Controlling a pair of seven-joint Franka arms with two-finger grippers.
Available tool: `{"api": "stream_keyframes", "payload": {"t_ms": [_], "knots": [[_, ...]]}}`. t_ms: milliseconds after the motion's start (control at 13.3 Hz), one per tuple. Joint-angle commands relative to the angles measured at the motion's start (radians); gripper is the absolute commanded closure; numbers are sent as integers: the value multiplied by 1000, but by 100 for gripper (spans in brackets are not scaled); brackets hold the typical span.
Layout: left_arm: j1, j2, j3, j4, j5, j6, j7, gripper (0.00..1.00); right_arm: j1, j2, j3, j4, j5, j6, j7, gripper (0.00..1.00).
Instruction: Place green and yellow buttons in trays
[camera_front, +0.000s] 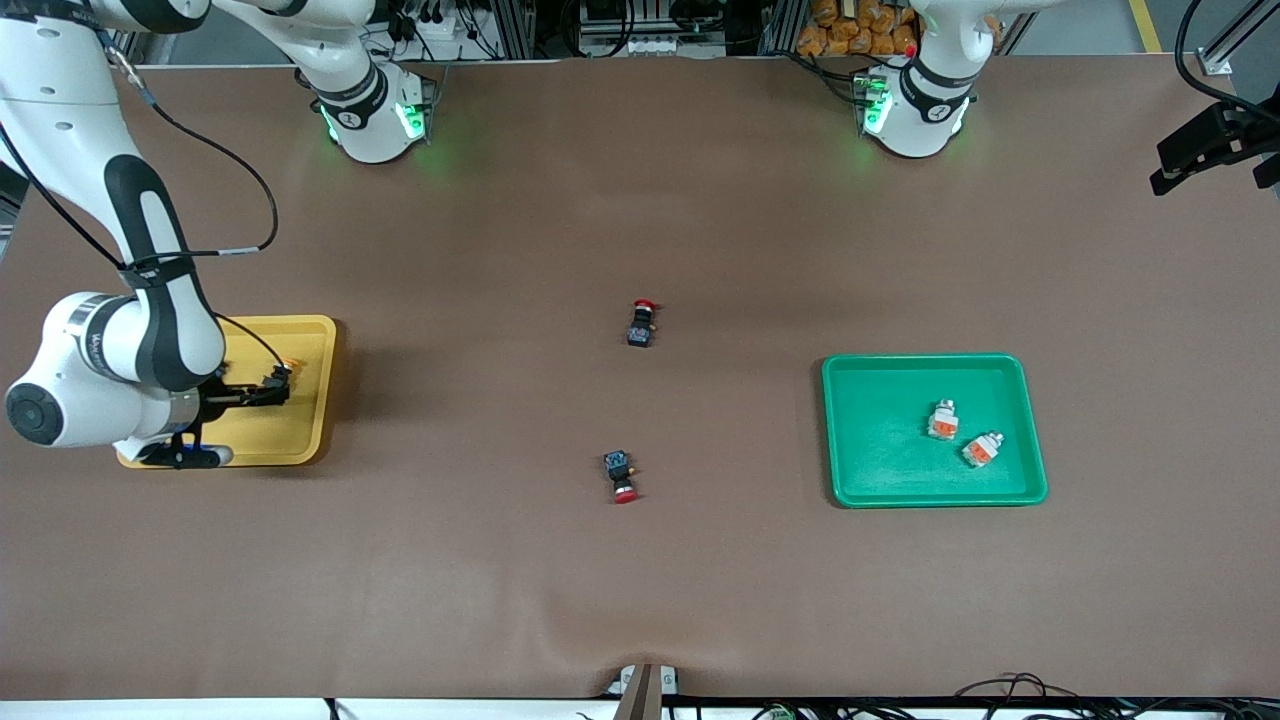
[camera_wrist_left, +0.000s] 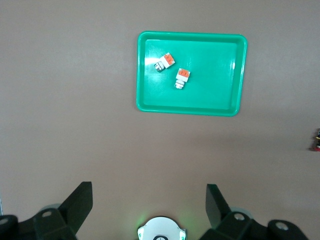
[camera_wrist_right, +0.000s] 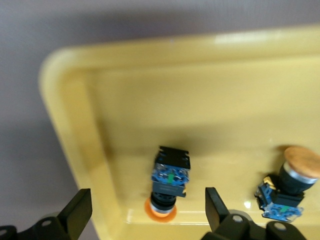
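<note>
The yellow tray (camera_front: 312, 400) lies at the right arm's end of the table. My right gripper (camera_front: 279, 386) hangs low over it, open. In the right wrist view two black-blue buttons with orange-yellow caps lie in the yellow tray (camera_wrist_right: 175, 100): one (camera_wrist_right: 170, 181) between my open right gripper's (camera_wrist_right: 147, 215) fingers, the other (camera_wrist_right: 287, 187) beside it. The green tray (camera_front: 935, 495) holds two whitish-grey buttons with orange patches (camera_front: 942, 419) (camera_front: 982, 449). My left gripper (camera_wrist_left: 149, 202) is open and empty, high over the table, looking down on the green tray (camera_wrist_left: 190, 111) and its buttons (camera_wrist_left: 165, 62) (camera_wrist_left: 182, 77).
Two black buttons with red caps lie on the brown table between the trays, one (camera_front: 642, 324) farther from the front camera, one (camera_front: 621, 474) nearer. One shows at the edge of the left wrist view (camera_wrist_left: 316, 140). The left arm's gripper is at the right edge of the front view.
</note>
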Motion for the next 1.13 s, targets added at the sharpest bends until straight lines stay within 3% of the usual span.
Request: {"api": "stream_keyframes", "payload": {"t_ms": [0, 151, 527, 677, 1054], "knots": [[2, -7, 1, 1, -27, -12, 5, 0, 6, -20, 3, 116, 32, -74, -7, 0], [4, -7, 1, 1, -27, -12, 7, 0, 40, -10, 1, 277, 29, -223, -4, 0], [6, -7, 3, -1, -27, -26, 13, 0, 116, -45, -5, 487, 13, -404, 33, 0], [6, -7, 6, -1, -27, -26, 17, 0, 156, -111, -2, 498, 2, -427, 167, 0], [7, -7, 7, -1, -27, -26, 19, 0, 181, -264, 1, 504, -9, -570, 136, 0]]}}
